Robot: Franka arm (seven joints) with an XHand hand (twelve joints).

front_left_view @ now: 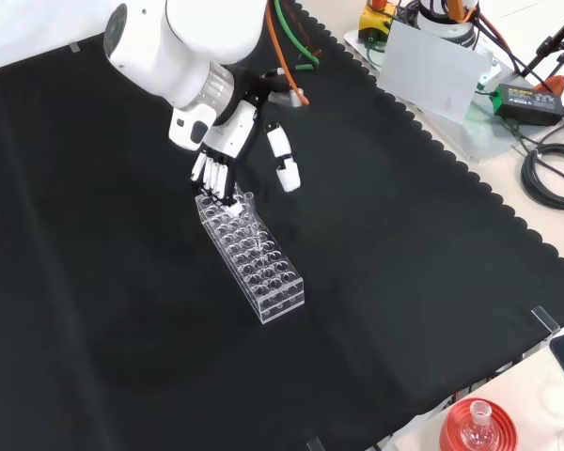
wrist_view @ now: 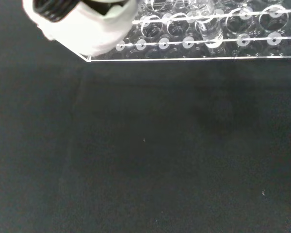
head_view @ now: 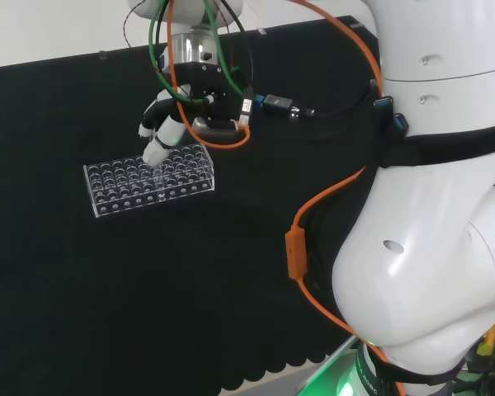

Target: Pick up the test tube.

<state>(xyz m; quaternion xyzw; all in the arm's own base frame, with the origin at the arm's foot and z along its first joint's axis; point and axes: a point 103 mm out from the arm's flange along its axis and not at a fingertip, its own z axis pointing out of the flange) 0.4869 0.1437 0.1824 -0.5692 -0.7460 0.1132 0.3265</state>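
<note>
On your bench the clear rack (front_left_view: 252,260) lies flat on the black cloth (front_left_view: 414,282), its long axis running in the front view from about 11 o'clock to 5 o'clock, and in the head view from about 9 o'clock to 3 o'clock. Your hand (front_left_view: 224,150) stands over the rack's far end in the front view, at the rack's 11 o'clock; in the head view it sits over the right half of the rack, toward 1 o'clock from the rack's centre. Its fingers (front_left_view: 210,178) point down with their tips at the top plate of the rack, close together, while the thumb (front_left_view: 284,162) stands well apart at the fingers' 3 o'clock, clear of the rack. Nothing is pinched between them that you can confirm. The test tube (wrist_view: 209,24) shows in the wrist view as a clear upright cylinder seated in a hole of the rack's outer rows; in the front view a clear rim (front_left_view: 248,197) rises just beside the fingertips at the rack's far end. Whether a fingertip touches the tube cannot be told. At 5 o'clock in the front view, off the cloth, a flask rests on a red ribbed stand (front_left_view: 477,425).
</note>
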